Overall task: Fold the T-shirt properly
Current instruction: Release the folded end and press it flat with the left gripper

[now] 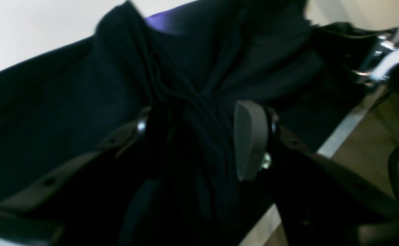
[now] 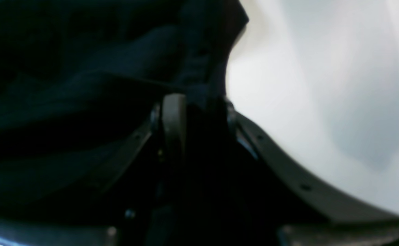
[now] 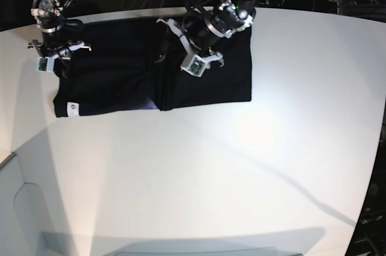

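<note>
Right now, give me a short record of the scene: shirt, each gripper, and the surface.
Garment: black T-shirt, lying partly folded at the table's far edge
Tag: small white tag at its near left corner
Left gripper: jaws apart, bunched cloth between them
Right gripper: part open over the T-shirt's edge
Surface: white table

T-shirt point(image 3: 120, 72): plain black cloth, spread mostly flat near the far edge of the white tabletop point(image 3: 241, 165), forming a broad rectangle. Middle is bunched into dark ridges and folds. Small white tag point(image 3: 71, 108) at its near left corner. Sliver of purple print point(image 1: 162, 24) shows under a fold.
</note>
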